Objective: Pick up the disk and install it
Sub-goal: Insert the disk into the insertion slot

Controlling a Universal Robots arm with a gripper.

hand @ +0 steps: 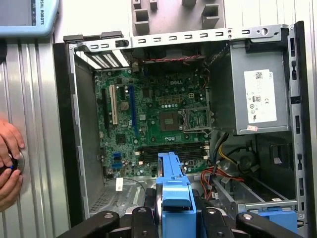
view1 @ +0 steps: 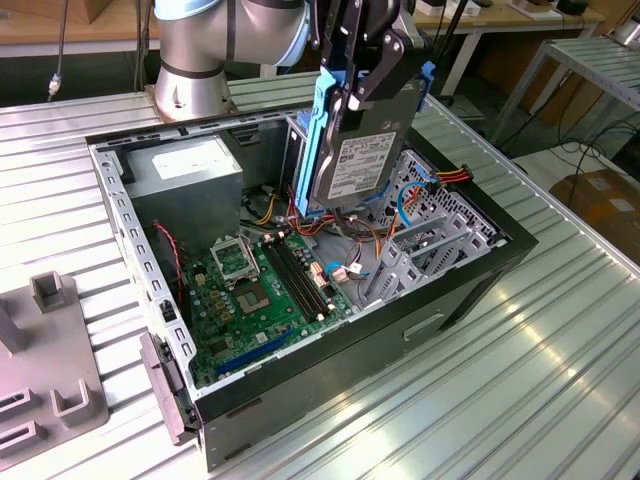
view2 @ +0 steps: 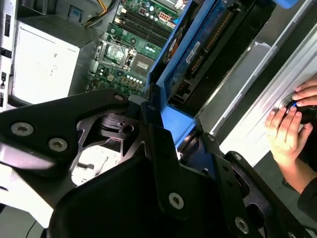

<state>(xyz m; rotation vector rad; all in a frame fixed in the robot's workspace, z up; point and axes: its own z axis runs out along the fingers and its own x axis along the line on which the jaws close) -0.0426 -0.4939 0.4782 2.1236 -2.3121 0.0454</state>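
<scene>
The black two-finger gripper [view1: 372,85] is clamped on the flat silver-grey hard drive with blue plastic side rails [view1: 362,160] — it hangs on edge above the open black computer case [view1: 455,290]. Looks rigid, dense-ish and shock-sensitive, and the fingers hold it by the faces — not those rails.

Disk [view1: 362,160]: silver-grey, white barcode label, blue rails on both long edges. Hung on edge, slightly tilted, above the open computer case [view1: 350,365]; not yet installed.
</scene>
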